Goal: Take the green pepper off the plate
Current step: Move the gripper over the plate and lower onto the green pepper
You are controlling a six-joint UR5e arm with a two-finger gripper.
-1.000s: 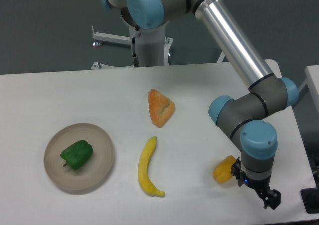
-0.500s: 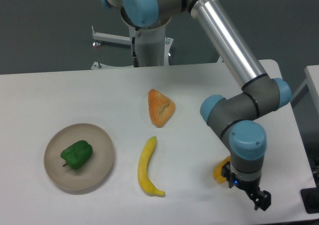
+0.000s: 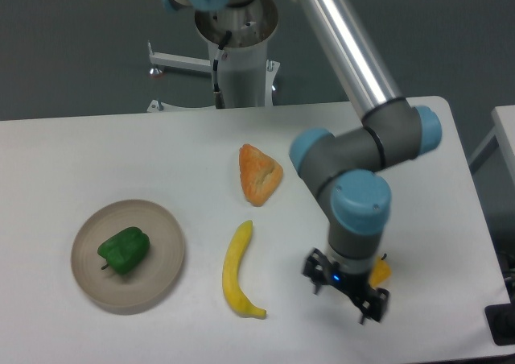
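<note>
White table [image 3: 96, 150] holds plate [image 3: 165, 233] with green pepper [image 3: 124, 250] near its left edge.

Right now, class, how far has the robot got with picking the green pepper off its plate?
Nothing looks done yet: the green pepper lies untouched on the plate. In hand: the hand holds nothing, jaws apart, over bare table right of the banana, partly hiding a yellow-orange pepper. Left: cross above the banana to the plate, descend, close on the pepper, lift.
</note>
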